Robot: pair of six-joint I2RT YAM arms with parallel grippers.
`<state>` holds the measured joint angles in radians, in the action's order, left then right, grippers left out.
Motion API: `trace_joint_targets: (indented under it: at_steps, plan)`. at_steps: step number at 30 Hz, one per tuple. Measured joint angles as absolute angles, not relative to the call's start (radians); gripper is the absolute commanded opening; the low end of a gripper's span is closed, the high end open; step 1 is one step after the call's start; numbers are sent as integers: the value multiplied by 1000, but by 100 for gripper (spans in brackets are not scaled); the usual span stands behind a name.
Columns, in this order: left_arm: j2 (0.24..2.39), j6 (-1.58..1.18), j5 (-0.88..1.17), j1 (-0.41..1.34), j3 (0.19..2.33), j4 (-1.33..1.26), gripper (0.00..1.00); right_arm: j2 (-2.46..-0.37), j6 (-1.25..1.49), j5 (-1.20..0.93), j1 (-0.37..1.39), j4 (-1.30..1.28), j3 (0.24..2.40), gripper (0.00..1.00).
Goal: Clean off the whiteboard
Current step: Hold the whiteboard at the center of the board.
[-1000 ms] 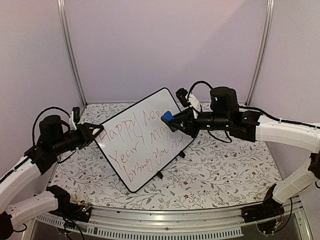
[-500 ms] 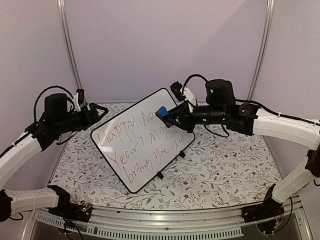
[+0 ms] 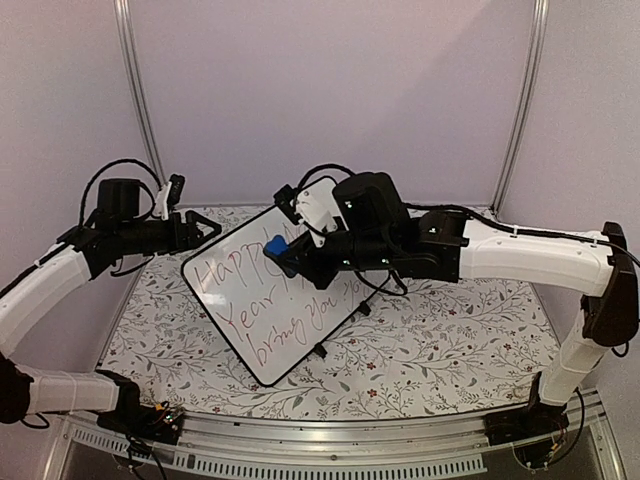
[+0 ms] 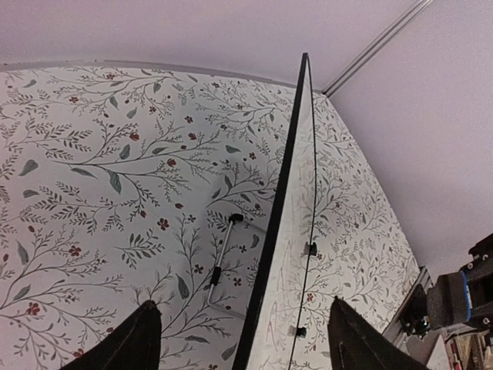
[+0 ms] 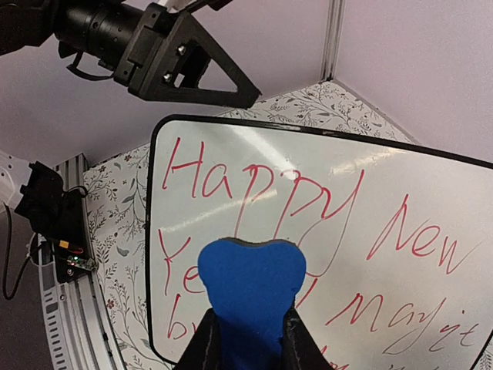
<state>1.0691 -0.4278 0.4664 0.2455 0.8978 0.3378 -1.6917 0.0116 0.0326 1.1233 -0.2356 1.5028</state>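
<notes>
Floral table (image 3: pixel 450 340); whiteboard (image 3: pixel 250 320) propped on it, apparently on feet (image 3: pixel 320 350).

Overhead view from behind, both wrist views close, all sharing whiteboard (image 3: pixel 270 320)

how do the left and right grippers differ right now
The left gripper is open and empty, jaws just above the edge of the whiteboard; the right gripper is shut on the blue eraser. The left sits at the board's rim; the right faces its red writing. Both are black two-finger grippers.
</notes>
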Motion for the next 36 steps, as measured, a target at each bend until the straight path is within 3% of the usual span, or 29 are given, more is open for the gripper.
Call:
trace_joint_targets:
  at_steps: [3, 9, 25, 36]
  plan:
    - [1076, -388, 502, 236, 901, 341, 61, -1711, 30, 62, 1152, -243, 1502, 17]
    - [1087, -371, 562, 234, 894, 325, 58, -1718, 45, 125, 1178, -240, 1502, 17]
    - [1087, -388, 640, 234, 823, 240, 25, -1747, 75, 173, 1199, -215, 1502, 16]
    - [1083, -393, 672, 230, 786, 165, 24, -1753, 83, 186, 1199, -230, 1524, 15]
